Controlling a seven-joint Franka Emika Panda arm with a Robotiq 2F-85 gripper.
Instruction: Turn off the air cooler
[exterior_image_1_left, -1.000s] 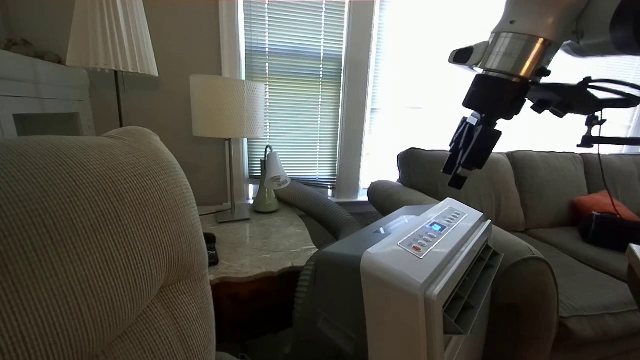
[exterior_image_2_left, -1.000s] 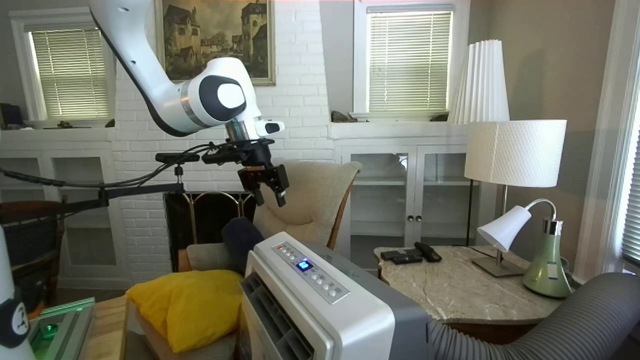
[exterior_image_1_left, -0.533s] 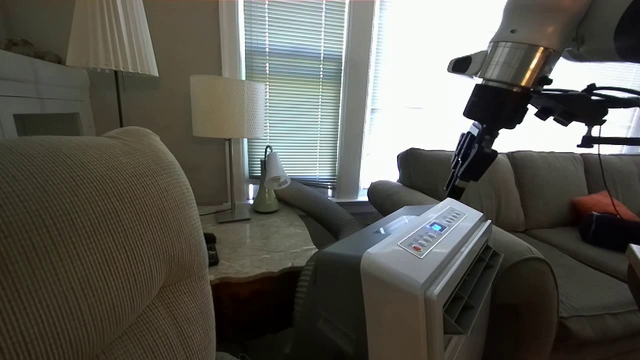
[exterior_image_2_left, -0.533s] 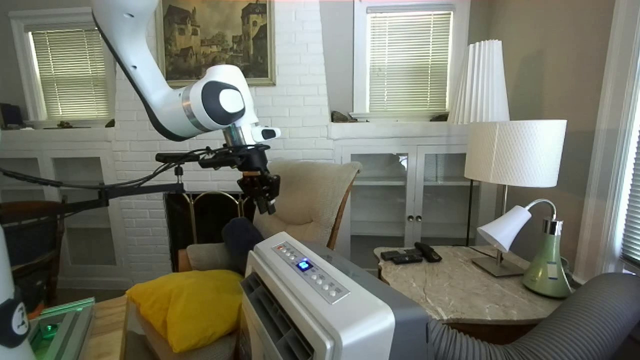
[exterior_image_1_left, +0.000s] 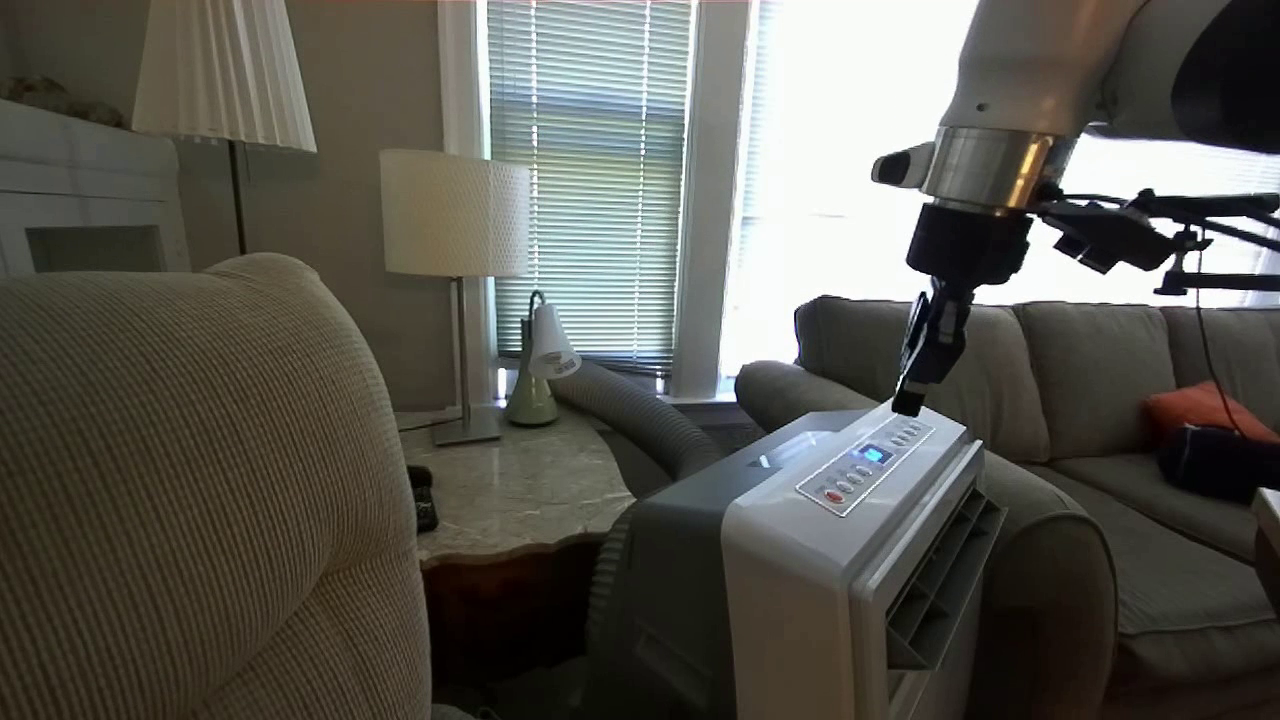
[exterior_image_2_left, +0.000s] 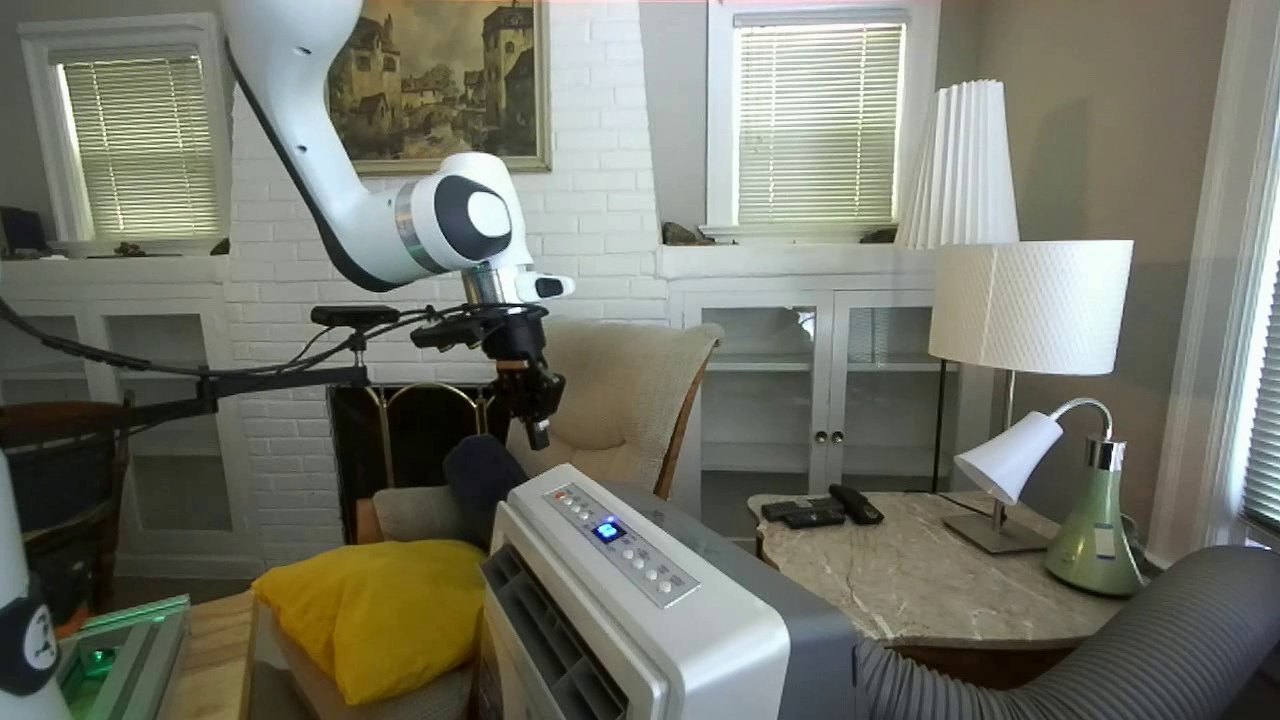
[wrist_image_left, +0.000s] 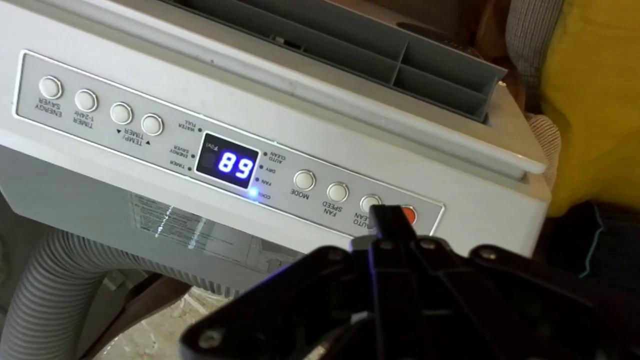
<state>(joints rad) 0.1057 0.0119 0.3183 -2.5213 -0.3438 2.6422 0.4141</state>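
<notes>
Wrist view shows the air cooler (wrist_image_left: 165, 65) near an edge of the marble tabletop (wrist_image_left: 150, 325), blue digits lit on its display (wrist_image_left: 227, 161). The gripper (wrist_image_left: 392, 217), fingers pressed together, partly hides the red button (wrist_image_left: 410, 215). In an exterior view the ribbed hose (exterior_image_2_left: 1080, 650) curves past the tabletop's near edge; remote controls (exterior_image_2_left: 815, 518) lie by its far left corner, and a table lamp (exterior_image_2_left: 1032, 310) and a green desk lamp (exterior_image_2_left: 1090, 545) stand toward its right edge. A yellow pillow (exterior_image_2_left: 375, 615) sits near the red-button end. Button labels read clearly only from the wrist; the sofa (exterior_image_1_left: 1090, 375) appears only in an exterior view. The arm (exterior_image_2_left: 375, 240) reaches from above, gripper pointing steeply down, a gap showing between fingertips and control panel (exterior_image_2_left: 638, 545).
</notes>
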